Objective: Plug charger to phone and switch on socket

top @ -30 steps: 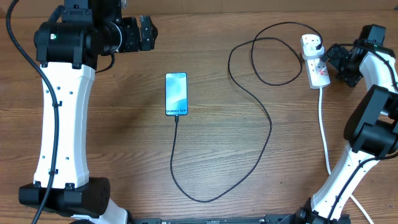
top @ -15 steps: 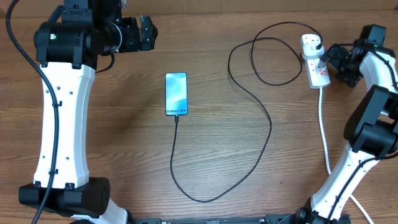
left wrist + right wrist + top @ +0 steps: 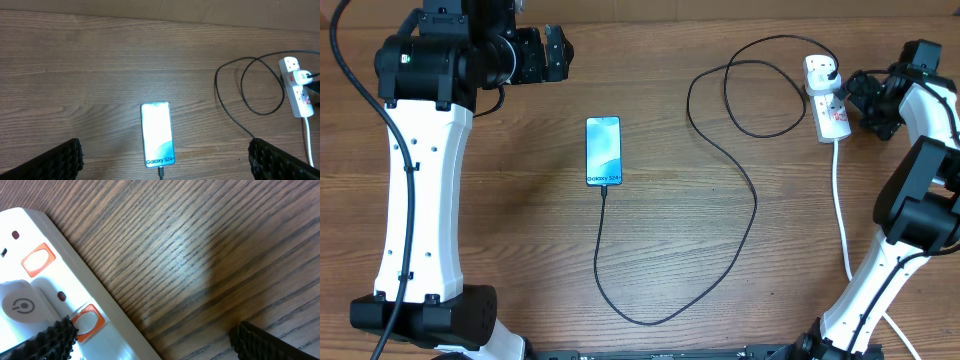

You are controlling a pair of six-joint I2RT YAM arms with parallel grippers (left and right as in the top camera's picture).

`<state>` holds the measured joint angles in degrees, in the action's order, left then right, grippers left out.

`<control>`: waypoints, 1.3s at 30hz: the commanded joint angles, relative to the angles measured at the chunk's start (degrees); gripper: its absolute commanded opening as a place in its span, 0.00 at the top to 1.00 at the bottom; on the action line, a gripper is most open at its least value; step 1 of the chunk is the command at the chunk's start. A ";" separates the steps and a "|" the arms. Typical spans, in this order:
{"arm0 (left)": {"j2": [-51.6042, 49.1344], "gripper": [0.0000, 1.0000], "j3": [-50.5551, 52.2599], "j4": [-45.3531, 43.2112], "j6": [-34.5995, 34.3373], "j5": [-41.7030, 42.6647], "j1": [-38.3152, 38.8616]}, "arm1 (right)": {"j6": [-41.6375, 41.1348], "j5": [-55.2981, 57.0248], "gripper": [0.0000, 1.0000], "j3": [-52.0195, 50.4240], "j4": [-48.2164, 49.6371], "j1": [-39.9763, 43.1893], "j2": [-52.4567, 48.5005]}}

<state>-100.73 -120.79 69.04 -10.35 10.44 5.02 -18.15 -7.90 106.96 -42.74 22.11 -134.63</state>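
Charger (image 3: 756, 200) looks seated in the phone (image 3: 603, 151), lying well ahead of the left gripper's (image 3: 563, 53) spread fingers; right gripper (image 3: 160, 339), fingers wide apart, hovers just beside the socket (image 3: 832, 118), so I'd say the switch (image 3: 37, 260) is what's left.

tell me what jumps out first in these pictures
A slim lit smartphone with a blue-white screen lies in the middle of the wooden table, a long thin black cable running from its near end. The cable loops away to a white power strip with orange-red switches at the far right, where the right arm's open fingers sit close beside it.
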 commanded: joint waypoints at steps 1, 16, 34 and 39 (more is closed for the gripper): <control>-0.26 0.00 -0.17 -0.04 0.50 -0.39 -0.11 | 0.33 -2.78 0.00 0.13 0.13 -1.16 -5.44; -0.26 0.00 -0.17 -0.07 0.50 -0.39 -0.11 | 0.39 -8.20 0.00 0.13 -3.72 -1.16 -6.84; -0.26 0.00 -0.17 -0.04 0.50 -0.39 -0.11 | 0.59 -9.14 0.00 -0.13 -3.76 -3.15 -8.48; -0.26 0.00 -0.17 -0.04 0.50 -0.39 -0.11 | 1.33 -9.14 0.00 0.00 -3.69 -2.95 -8.55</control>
<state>-100.73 -120.79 69.04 -10.35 10.44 5.02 -16.45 -9.67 109.56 -45.65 22.46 -136.20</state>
